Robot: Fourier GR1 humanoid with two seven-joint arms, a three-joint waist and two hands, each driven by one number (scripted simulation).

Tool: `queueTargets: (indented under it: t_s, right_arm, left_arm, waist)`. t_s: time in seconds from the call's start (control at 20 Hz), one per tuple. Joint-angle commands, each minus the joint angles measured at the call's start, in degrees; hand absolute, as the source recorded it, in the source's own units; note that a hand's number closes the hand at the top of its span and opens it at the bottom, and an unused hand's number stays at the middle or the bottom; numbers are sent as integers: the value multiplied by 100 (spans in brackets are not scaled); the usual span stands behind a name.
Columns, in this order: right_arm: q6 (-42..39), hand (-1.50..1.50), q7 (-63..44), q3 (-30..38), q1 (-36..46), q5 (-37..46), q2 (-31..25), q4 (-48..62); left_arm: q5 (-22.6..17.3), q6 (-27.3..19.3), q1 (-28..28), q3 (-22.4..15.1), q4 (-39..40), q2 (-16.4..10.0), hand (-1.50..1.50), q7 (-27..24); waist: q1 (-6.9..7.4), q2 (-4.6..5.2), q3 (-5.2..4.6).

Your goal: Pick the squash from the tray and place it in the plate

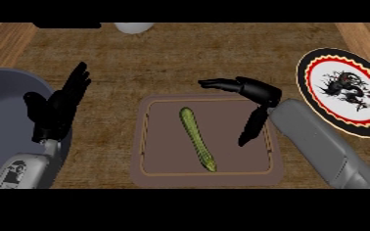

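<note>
- The squash [196,138] lies flat in the middle of the tray [162,171]. It is long, green and slim, and runs from upper left to lower right. Nothing touches it, so the pick is not yet done.
- The right hand [256,93] hangs over the tray's right part, just beside the squash and apart from it. Its fingers [217,84] are open and spread: some point left across the tray's far edge and one points down toward the tray floor. They hold nothing. This wide spread looks like preparation to close round the squash from the side.
- The plate [311,85], ringed in black and red, sits on the worktop [180,54] at the right, close behind the right forearm. Judging by that, the right hand is the natural one for the job, since the carry would be a short sweep to the right.
- The left hand [57,105] rests open at the left, fingers up, over a grey rounded object [14,83] whose kind cannot be told.
- The squash's thin, rounded body may roll as the fingers close on it, so a grasp near its middle seems wisest.
</note>
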State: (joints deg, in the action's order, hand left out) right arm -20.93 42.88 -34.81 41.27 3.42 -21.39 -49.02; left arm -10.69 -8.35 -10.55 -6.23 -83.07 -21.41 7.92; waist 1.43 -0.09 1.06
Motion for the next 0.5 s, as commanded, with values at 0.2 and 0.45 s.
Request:
queueTargets:
  t_s: [0.2,0.45]
  right_arm:
    - [-130,-150,-220,-543,415,945,330,384]
    - [339,-150,-514,-635,638,1548,473,514]
  left_arm:
    - [-60,87,10,165,389,138,0,-57]
    - [-56,103,-150,259,524,158,0,42]
  waist:
    - [-75,31,-108]
    - [-101,33,-108]
